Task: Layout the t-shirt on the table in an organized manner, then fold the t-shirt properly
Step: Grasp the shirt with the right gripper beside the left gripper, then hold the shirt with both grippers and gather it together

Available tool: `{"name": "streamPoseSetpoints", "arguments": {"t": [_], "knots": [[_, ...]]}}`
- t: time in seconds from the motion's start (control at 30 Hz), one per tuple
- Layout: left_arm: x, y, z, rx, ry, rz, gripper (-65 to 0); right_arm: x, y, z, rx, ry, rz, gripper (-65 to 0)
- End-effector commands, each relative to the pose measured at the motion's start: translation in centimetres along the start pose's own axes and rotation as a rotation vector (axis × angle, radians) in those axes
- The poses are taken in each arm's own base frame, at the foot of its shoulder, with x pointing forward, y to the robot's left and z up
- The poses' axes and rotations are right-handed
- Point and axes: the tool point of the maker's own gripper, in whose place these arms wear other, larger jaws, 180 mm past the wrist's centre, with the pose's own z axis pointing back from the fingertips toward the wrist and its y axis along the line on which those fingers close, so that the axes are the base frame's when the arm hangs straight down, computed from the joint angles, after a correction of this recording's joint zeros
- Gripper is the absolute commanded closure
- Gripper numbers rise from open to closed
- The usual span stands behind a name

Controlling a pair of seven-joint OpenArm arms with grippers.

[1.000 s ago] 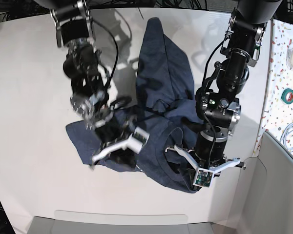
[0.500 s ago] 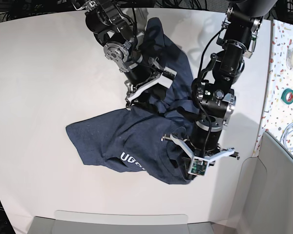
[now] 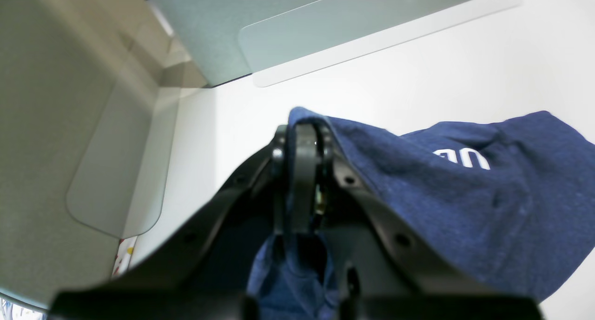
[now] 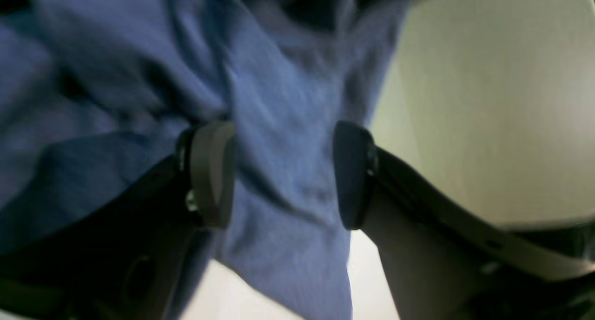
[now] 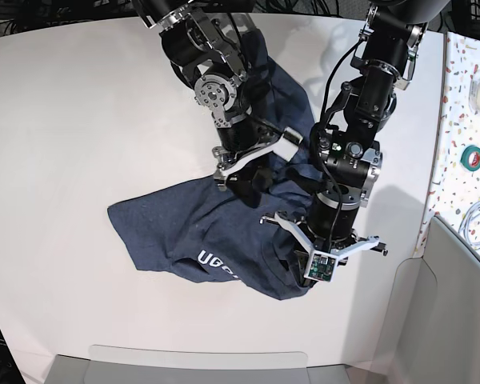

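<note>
Left pincer (image 5: 324, 254), lower right of centre in the base view, pressed together on a fold of the t-shirt (image 5: 200, 232); wrist view shows cloth draped over its tips. Right pincer (image 4: 279, 176) spread, cloth lying between its fingers but not yet nipped. Shirt lies crumpled mid-worktop (image 5: 72, 128), white lettering (image 5: 218, 265) at its lower edge. Judged step: spreading out, folding not begun. Next move likely needs the right pincer to close on the bunched cloth and draw apart from the left.
</note>
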Motion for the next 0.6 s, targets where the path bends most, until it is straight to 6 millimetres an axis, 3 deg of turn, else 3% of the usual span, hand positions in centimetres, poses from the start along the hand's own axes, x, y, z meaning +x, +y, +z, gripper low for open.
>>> {"name": "streamPoseSetpoints", "arguments": {"t": [0.0,0.27,0.43,0.57], "knots": [[2.2,0.6,0.1,0.019,-0.075,0.0,-0.1,1.0,-2.2,-0.4,-0.064,-0.025,-0.006,-33.0],[2.4,0.5,0.0,0.018,-0.078,0.003,-0.1,0.7,-3.2,-1.2,-0.096,-0.013,-0.009,-33.0],[2.5,0.6,0.0,0.02,-0.08,0.003,-0.1,1.0,-2.2,-1.1,-0.052,-0.019,-0.09,-33.0],[2.4,0.6,0.0,0.02,-0.078,0.003,-0.1,-0.2,0.1,-1.3,0.005,0.011,-0.095,-33.0]]}}
